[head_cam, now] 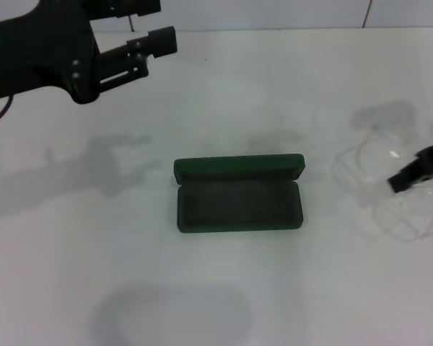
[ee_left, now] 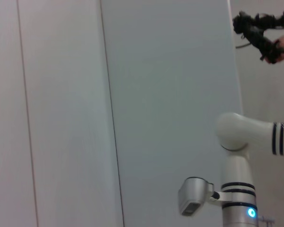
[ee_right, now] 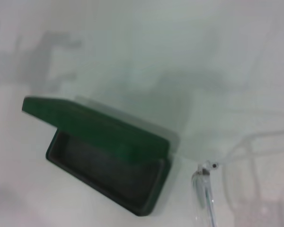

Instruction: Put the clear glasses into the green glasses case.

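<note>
Pick step: R gripper [head_cam: 417, 171] holding the transparent clear-plastic wraparound glasses [head_cam: 379, 189] above white table [head_cam: 224, 288], fingers nearly closed on frame, dark green hinged case [head_cam: 238, 203] open at centre & empty, L gripper [head_cam: 133, 32] parked high w/ fingers apart; next needs placing in case.

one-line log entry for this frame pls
case: dark green hinged glasses case open, empty, mid-table | glasses: clear plastic wraparound glasses held above table, robot-right of case | right gripper: holding glasses | left gripper: raised, far-left, idle
</note>
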Robot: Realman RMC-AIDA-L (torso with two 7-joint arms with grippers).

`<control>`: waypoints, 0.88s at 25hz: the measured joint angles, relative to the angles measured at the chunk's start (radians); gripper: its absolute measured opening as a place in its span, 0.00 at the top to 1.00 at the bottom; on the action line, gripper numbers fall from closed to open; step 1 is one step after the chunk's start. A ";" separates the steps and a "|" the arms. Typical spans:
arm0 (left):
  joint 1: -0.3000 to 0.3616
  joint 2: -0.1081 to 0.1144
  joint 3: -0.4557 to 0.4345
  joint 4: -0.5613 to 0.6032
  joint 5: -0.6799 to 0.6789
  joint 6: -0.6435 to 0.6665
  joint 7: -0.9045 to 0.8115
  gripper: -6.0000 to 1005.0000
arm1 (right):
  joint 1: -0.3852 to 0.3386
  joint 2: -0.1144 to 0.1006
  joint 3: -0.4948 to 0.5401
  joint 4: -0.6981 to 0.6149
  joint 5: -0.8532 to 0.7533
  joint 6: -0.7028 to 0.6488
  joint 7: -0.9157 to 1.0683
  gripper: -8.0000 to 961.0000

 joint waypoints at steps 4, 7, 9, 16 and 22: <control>0.017 0.001 0.000 0.003 -0.033 0.000 -0.021 0.56 | -0.046 0.001 0.107 -0.055 0.008 -0.051 -0.057 0.87; 0.022 0.000 0.000 -0.002 -0.058 0.000 -0.042 0.56 | -0.087 0.013 0.158 -0.124 0.058 -0.104 -0.102 0.87; 0.023 -0.004 0.000 -0.005 -0.071 0.001 -0.059 0.56 | -0.111 0.018 0.166 -0.166 0.126 -0.146 -0.139 0.87; 0.020 -0.011 0.007 -0.090 -0.205 0.057 -0.102 0.56 | -0.132 0.038 0.168 -0.374 0.322 -0.208 -0.295 0.87; -0.002 -0.013 0.019 -0.191 -0.314 0.126 -0.081 0.57 | -0.192 0.081 0.109 -0.515 0.436 -0.233 -0.490 0.87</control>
